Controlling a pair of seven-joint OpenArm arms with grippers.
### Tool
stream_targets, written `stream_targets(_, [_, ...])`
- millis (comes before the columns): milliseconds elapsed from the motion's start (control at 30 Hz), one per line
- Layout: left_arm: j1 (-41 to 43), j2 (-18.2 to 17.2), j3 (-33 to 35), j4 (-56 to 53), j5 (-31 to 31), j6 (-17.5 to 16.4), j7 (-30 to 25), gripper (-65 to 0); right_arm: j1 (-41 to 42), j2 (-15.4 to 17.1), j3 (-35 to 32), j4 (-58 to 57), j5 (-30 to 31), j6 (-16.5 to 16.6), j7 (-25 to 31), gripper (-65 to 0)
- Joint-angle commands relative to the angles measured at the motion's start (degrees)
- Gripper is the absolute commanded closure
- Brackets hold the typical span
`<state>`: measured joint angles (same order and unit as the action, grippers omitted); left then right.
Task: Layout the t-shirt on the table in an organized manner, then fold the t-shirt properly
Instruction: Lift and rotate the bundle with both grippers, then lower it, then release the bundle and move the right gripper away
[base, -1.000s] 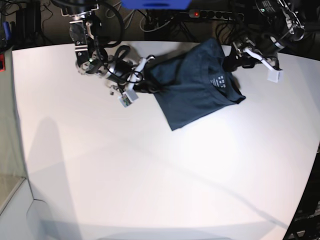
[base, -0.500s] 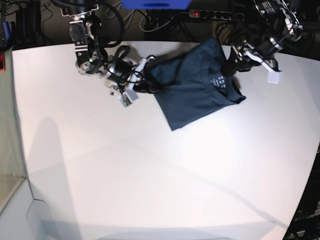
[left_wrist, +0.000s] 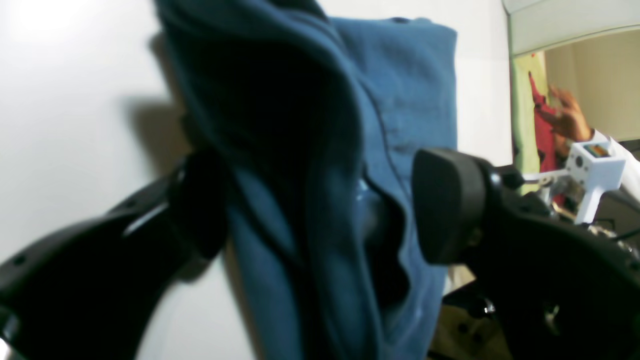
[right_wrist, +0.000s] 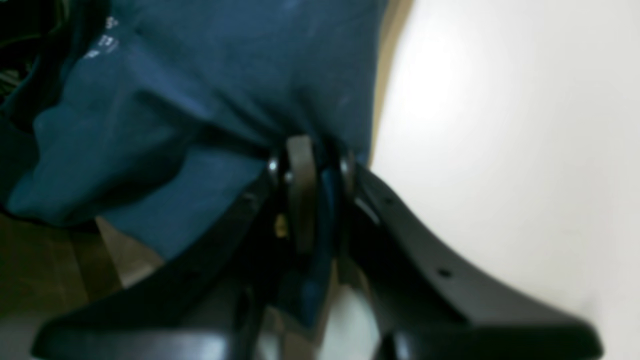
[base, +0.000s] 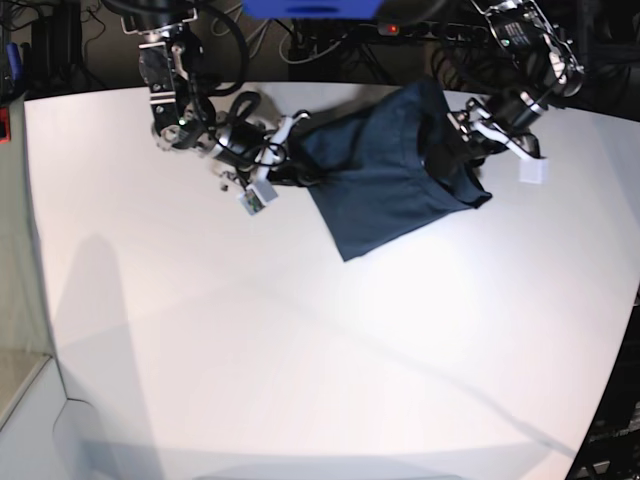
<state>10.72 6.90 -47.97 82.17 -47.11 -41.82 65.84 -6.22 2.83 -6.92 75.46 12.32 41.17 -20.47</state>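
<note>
The dark navy t-shirt (base: 385, 185) lies bunched at the back of the white table (base: 300, 350). My right gripper (base: 297, 163) is at the shirt's left edge, and in the right wrist view it is shut (right_wrist: 310, 175) on a fold of the t-shirt (right_wrist: 225, 60). My left gripper (base: 452, 140) is over the shirt's right side near the neck. In the left wrist view this gripper (left_wrist: 320, 210) is open, with a ridge of the t-shirt (left_wrist: 410, 75) standing between its fingers (left_wrist: 445, 205), not pinched.
A power strip (base: 400, 28) with a red light and cables run behind the table's far edge, beside a blue object (base: 310, 8). A white camera block (base: 533, 170) hangs off the left arm. The table drops away at the left and front corners.
My left gripper has moved inward and down onto the shirt's neck area, now covering the white label. The right gripper and the shirt's left edge have stayed put.
</note>
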Motion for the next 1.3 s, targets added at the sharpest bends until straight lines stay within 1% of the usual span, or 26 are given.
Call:
stream_targets(0, [0.9, 1.1, 0.1, -0.9, 9.4, 1.8, 5.5, -54.5, -0.2, 0.3, -0.1, -0.3, -3.3, -1.2, -4.0, -5.9])
stream_targets(100, [0.0, 2.1, 0.1, -0.9, 12.0, 1.8, 5.5, -54.3, -0.2, 0.2, -0.1, -0.3, -3.3, -1.2, -4.0, -5.9])
stream_targets(200, [-0.6, 2.1, 0.1, -1.0, 14.0, 1.8, 5.5, -54.3, -0.1, 0.1, -0.1, -0.3, -3.3, -1.2, -3.9, -5.9])
stream_targets(300, [-1.2, 2.1, 0.1, -3.7, 14.8, 1.8, 5.5, -54.2, -0.1, 0.1, -0.1, -0.3, -3.3, -1.2, -3.8, -5.9])
stream_targets(333, [-2.0, 2.1, 0.1, -5.6, 14.8, 1.8, 5.5, -53.2, -0.1, 0.1, -0.1, -0.3, -3.3, -1.2, -3.8, -5.9])
stream_targets(367, [-2.4, 2.1, 0.1, -7.5, 14.8, 1.8, 5.5, -50.5, -0.1, 0.2, -0.1, -0.3, -3.3, -1.2, -3.8, -5.9])
stream_targets(433, [-2.8, 2.1, 0.1, -10.1, 14.8, 1.8, 5.4, -41.2, -0.1, 0.3, -0.1, -0.3, -3.3, -1.2, -3.8, -5.9])
stream_targets(467, [-3.0, 2.0, 0.1, -11.1, 14.8, 1.8, 5.2, -35.2, -0.1, 0.4, 0.0, -0.3, -3.3, -1.2, -3.8, -5.9])
stream_targets(533, [-3.6, 1.7, 0.3, -12.4, 14.8, 1.8, 3.8, -21.8, -0.1, 0.4, 0.0, -0.3, -3.3, -1.2, -3.8, -5.9])
stream_targets(600, [-3.8, 1.6, 2.5, -13.1, 15.8, 1.8, 2.5, -5.4, -0.1, 0.4, 0.2, -0.3, -3.3, -1.2, -3.8, -5.9])
stream_targets(633, [-3.8, 1.4, 4.0, -13.2, 16.6, 1.8, 2.2, 0.0, -0.1, 0.4, 0.3, -0.2, -3.3, -1.2, -3.8, -5.9])
stream_targets(667, [-3.9, 0.5, 5.4, -13.6, 17.0, 1.8, 2.1, 0.0, -0.1, 0.4, 0.4, 0.0, -3.3, -1.2, -3.9, -5.9])
stream_targets(733, [-3.9, -0.2, 7.4, -13.8, 16.9, 1.8, 1.9, -2.7, -0.1, 0.4, 0.4, 0.0, -3.3, -1.2, -4.0, -5.9])
stream_targets(833, [-5.1, -0.3, 8.5, -13.5, 17.1, 1.8, 2.2, 0.0, -0.1, 0.6, 0.5, 0.8, -3.3, -1.2, -3.9, -5.9])
stream_targets(900, [-6.2, -0.7, 8.4, -13.7, 17.5, 1.8, 2.5, -0.4, -0.1, 1.3, 0.5, 2.2, -3.2, -1.2, -4.0, -5.9])
stream_targets(1000, [-7.6, -2.8, 9.2, -13.8, 17.5, 1.8, 2.7, -0.4, -0.6, 1.6, 0.5, 5.4, -3.2, -1.2, -4.2, -5.9])
stream_targets(1067, [-8.4, -3.3, 10.3, -13.9, 17.6, 1.8, 3.4, -0.4, -1.4, 1.7, 0.5, 7.8, -3.2, -1.2, -4.3, -5.9])
stream_targets(1133, [-9.7, -5.0, 10.7, -13.8, 17.6, 1.8, 4.6, -0.4, -1.9, 1.8, 0.9, 9.7, -3.2, -1.2, -5.3, -6.0])
stream_targets(1200, [-11.0, -5.3, 10.8, -13.8, 17.6, 1.8, 5.6, -0.4, -2.4, 1.8, 2.4, 11.8, -3.2, -1.2, -6.6, -6.1])
stream_targets(1267, [-11.6, -6.3, 10.8, -13.3, 17.5, 1.8, 5.9, -0.4, -2.6, 1.8, 3.0, 13.6, -3.2, -1.2, -7.7, -6.1])
